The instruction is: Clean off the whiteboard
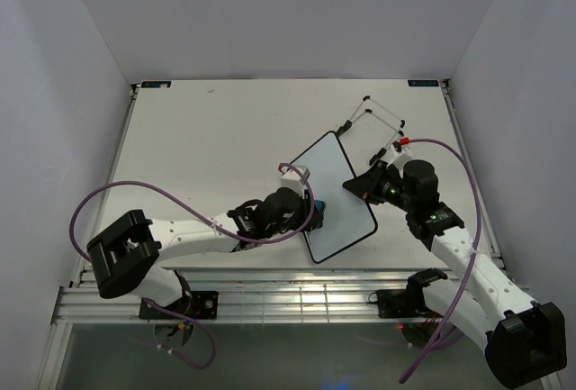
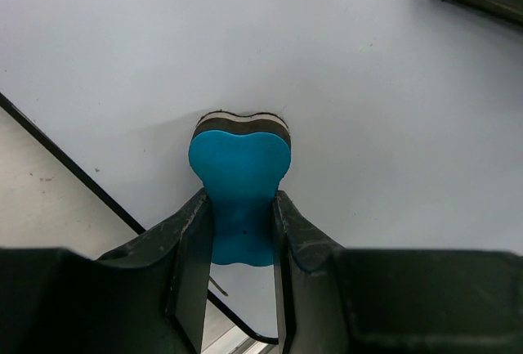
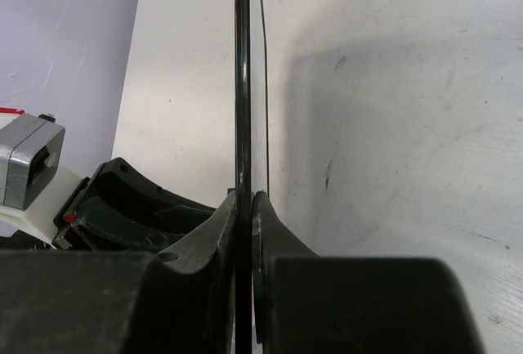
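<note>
The whiteboard (image 1: 337,196) is a white board with a thin black frame, held tilted over the table's middle right; its face still has a short dark stroke. My left gripper (image 1: 312,210) is shut on a blue eraser (image 2: 239,178), whose dark felt end presses on the board's surface (image 2: 368,84). My right gripper (image 1: 360,188) is shut on the board's right edge. In the right wrist view the board shows edge-on as a thin black line (image 3: 242,68) between my fingers (image 3: 219,231).
A silver wire stand (image 1: 373,124) with black joints lies on the table behind the board, near my right arm. The table's left edge (image 1: 117,160) and grey side walls bound the space. A purple cable (image 1: 117,196) loops beside my left arm.
</note>
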Tool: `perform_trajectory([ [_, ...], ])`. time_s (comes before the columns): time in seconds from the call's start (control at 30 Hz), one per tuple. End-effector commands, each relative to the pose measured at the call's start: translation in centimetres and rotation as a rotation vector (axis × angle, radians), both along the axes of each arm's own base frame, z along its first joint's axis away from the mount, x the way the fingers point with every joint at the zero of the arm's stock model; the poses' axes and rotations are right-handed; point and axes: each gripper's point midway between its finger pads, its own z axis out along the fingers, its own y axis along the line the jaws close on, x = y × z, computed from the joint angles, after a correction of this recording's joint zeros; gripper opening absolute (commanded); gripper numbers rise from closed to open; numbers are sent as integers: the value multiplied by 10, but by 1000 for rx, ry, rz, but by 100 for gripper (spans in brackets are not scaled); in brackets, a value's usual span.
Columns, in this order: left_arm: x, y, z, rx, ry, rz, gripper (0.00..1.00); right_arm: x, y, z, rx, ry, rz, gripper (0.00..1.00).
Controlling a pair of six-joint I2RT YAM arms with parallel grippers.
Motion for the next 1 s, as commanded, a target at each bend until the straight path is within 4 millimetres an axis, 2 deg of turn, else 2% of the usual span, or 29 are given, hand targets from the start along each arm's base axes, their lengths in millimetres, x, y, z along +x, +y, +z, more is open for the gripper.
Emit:
perform_trajectory([
  [0.0,-22,1,-11,11,75,-34,0,3,10,127,245,-270,23,8],
  [0.2,-29,2,-12,-13,132,-2,0,11,5,143,254,-296,-6,8],
  [0.5,-30,21,-29,34,225,126,0,9,0,164,265,-359,-24,8],
  [0.63,-24,27,-28,38,215,178,0,5,5,159,272,-336,14,8],
  [0.77,-10,25,-11,24,161,209,0,2,5,149,277,-309,20,8],
  [0.97,21,35,9,-1,95,266,0,-9,12,138,290,-265,81,8],
])
